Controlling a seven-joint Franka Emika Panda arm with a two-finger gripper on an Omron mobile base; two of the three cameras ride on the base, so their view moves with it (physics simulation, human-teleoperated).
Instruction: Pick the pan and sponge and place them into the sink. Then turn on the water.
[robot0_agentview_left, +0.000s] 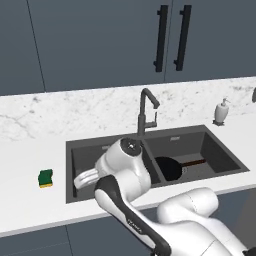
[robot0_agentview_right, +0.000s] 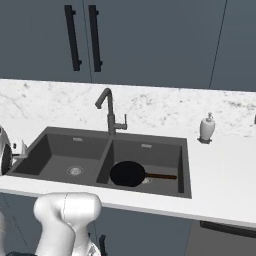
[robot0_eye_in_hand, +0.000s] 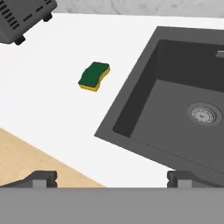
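Green-and-yellow rectangular sponge (robot0_agentview_left: 45, 178) on white table, midway between front and back edges, left of dark grey double sink (robot0_agentview_left: 75, 172) | round black pan (robot0_agentview_left: 168, 168) already in right basin | my hand (robot0_eye_in_hand: 111, 178) released, empty | I'd descend squarely over sponge, pinch its short sides.

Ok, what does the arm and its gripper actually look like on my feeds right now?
The arm is glossy white, built of rounded, bulbous segments with black bands at the joints and a round dark cap with a metal centre on one joint. No loose cables, but a small white FRANKA logo on one black band. In the hand view, the gripper shows two small, dark grey, blocky fingertips.
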